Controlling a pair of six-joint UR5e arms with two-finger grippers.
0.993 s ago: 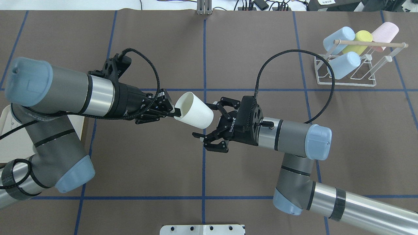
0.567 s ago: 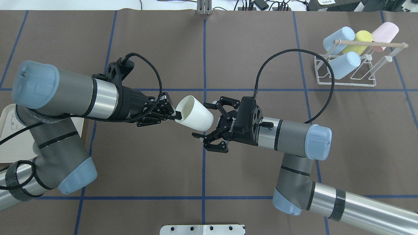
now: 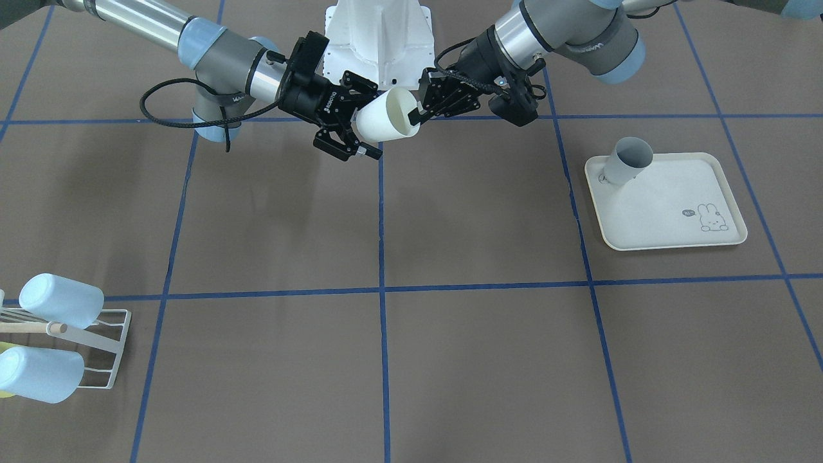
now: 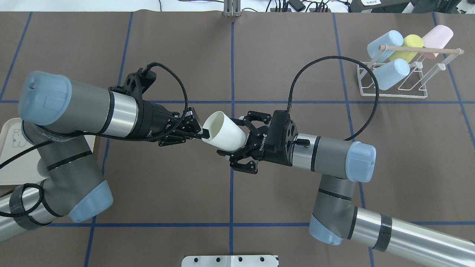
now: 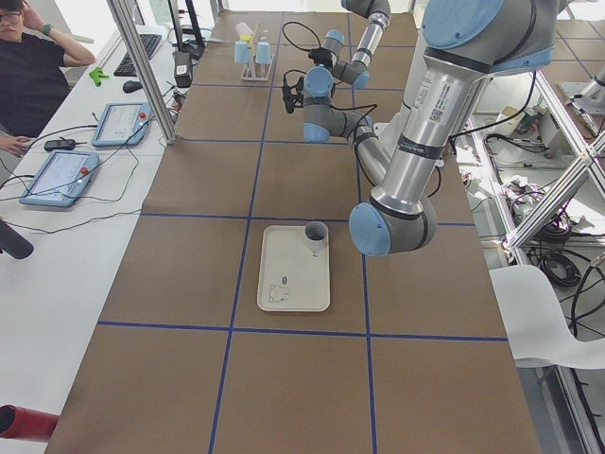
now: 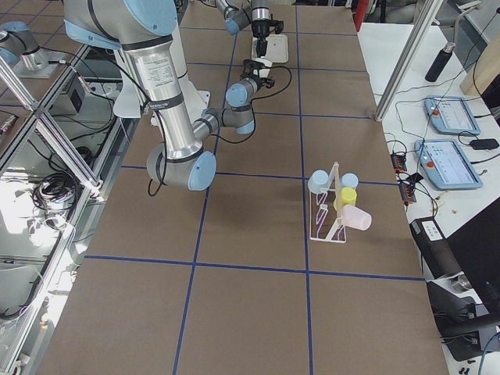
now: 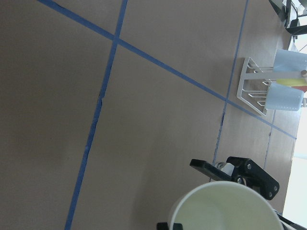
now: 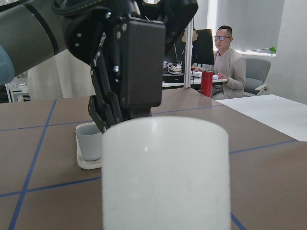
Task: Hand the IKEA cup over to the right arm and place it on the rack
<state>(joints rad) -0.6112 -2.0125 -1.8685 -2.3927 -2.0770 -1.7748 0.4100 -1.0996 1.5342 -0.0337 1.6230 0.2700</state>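
Both arms meet over the middle of the table point(image 4: 167, 185), wrists pointing at one another. The left gripper point(image 4: 203, 132) is clenched on the rim of the white tapered plastic cup point(image 4: 223, 128), one finger inside the mouth and one outside. The cup hangs in the air on its side, mouth toward that arm. The right gripper point(image 4: 233, 136) is spread wide, its fingers on either side of the cup's closed end; whether they touch it I cannot tell. The right wrist camera sees the cup's wall up close, with the left gripper and the room beyond. Overhead, the left arm point(image 4: 74, 104) hides most of the cream rabbit-print tray point(image 3: 649, 212), which carries one grey cup point(image 3: 627, 162). The small white wire rack with a wooden rod point(image 4: 392, 95), well apart at the table's far right corner, holds four more: two pale blue cups point(image 4: 386, 40), one yellow cup point(image 4: 408, 47), one pink cup point(image 4: 439, 36).
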